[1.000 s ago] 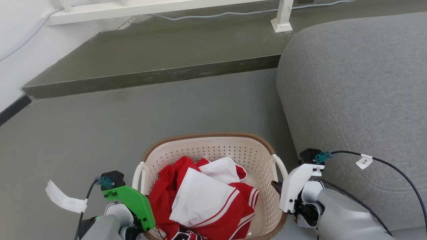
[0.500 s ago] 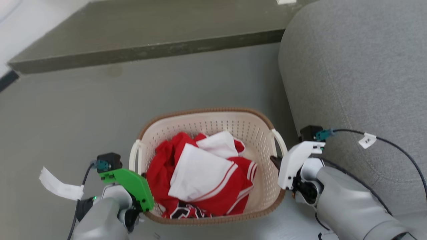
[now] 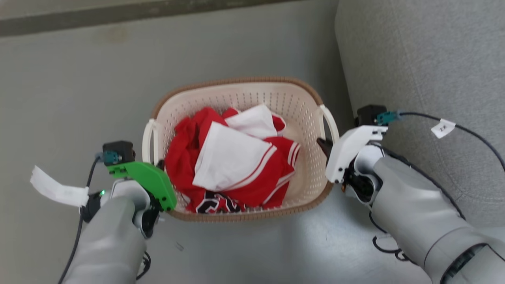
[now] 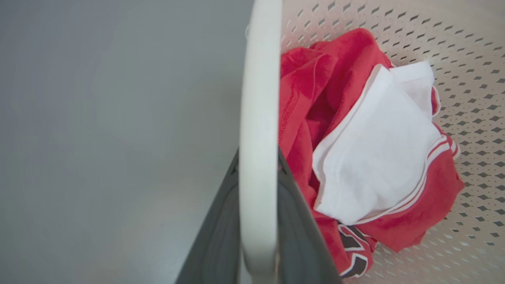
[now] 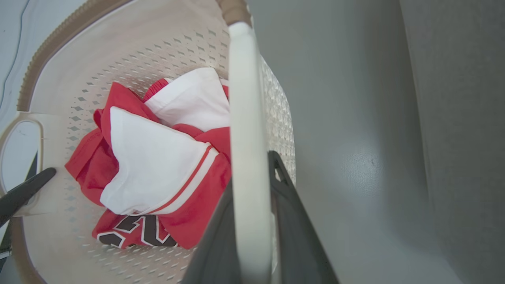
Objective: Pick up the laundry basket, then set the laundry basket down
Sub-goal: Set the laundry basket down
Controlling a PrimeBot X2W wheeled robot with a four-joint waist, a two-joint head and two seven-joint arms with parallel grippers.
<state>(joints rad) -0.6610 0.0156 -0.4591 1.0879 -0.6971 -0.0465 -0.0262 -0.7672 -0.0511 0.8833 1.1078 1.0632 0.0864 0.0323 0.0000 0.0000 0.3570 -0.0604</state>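
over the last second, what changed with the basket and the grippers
Mostly the head camera tipped down: the laundry basket and floor slid up the picture together, so no move of the basket against the floor is clear. Unchanged: left gripper and right gripper stay shut on its loop handles, red and white clothes lie as before.

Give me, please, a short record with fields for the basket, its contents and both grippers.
basket: laundry basket, cream, perforated, brown rim
contents: red and white clothes
left gripper: shut on left handle
right gripper: shut on right handle
beside it: grey sofa, on robot's right
lifted or on floor: cannot tell
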